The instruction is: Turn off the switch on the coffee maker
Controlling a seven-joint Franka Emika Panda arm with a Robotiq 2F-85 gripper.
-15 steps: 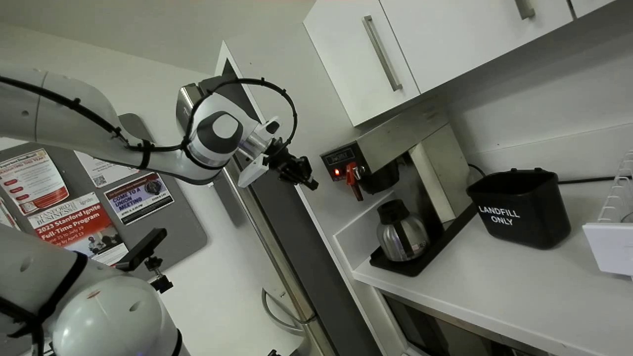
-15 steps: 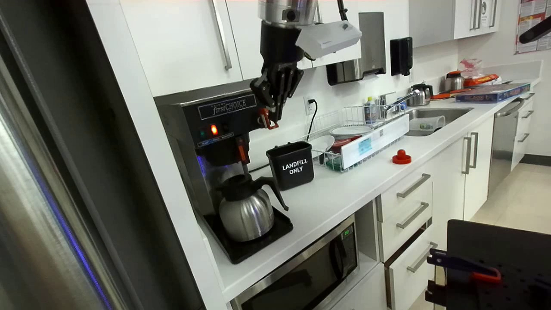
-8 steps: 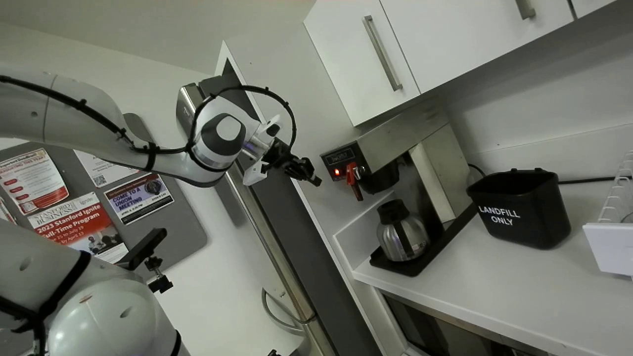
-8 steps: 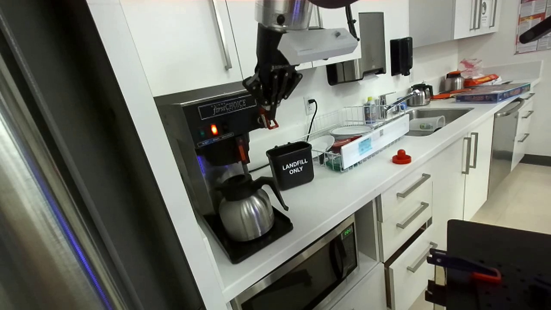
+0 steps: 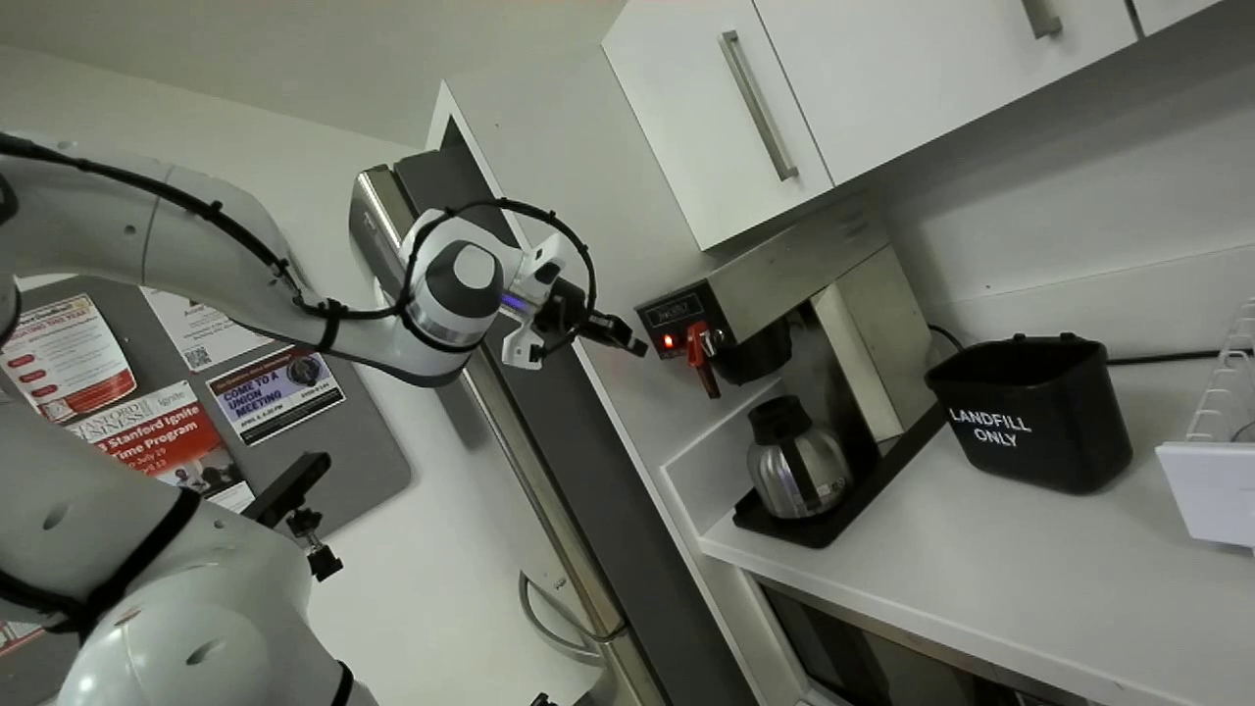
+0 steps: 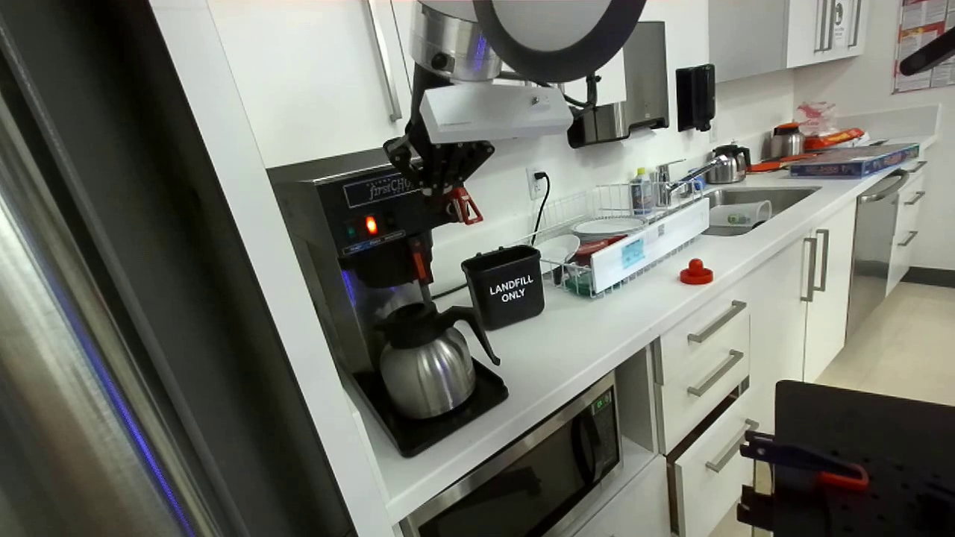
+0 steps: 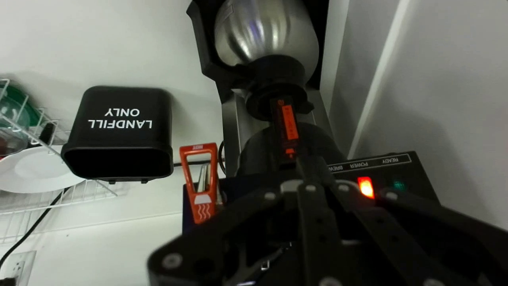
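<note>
The switch glows red-orange on the coffee maker's dark front panel; it shows in both exterior views (image 5: 669,341) (image 6: 371,224) and in the wrist view (image 7: 366,187), under the word POWER. The coffee maker (image 5: 784,275) also shows in an exterior view (image 6: 302,201), with a steel carafe (image 6: 427,377) on its black base. My gripper (image 5: 637,346) is shut and empty in front of the panel, with a small gap in view between tips and panel. In the wrist view its fingertips (image 7: 311,169) lie left of the lit switch and cover part of the panel.
A red hot-water tap handle (image 7: 198,202) sticks out beside the panel. A black bin (image 6: 507,291) and a dish rack (image 6: 649,242) stand on the counter. White cabinets (image 5: 706,108) hang above, and a side wall (image 7: 444,99) is close to the machine.
My gripper has moved closer to the panel. In an exterior view it has shifted left, towards the lit switch. The switch stays lit, and the gripper has closed.
</note>
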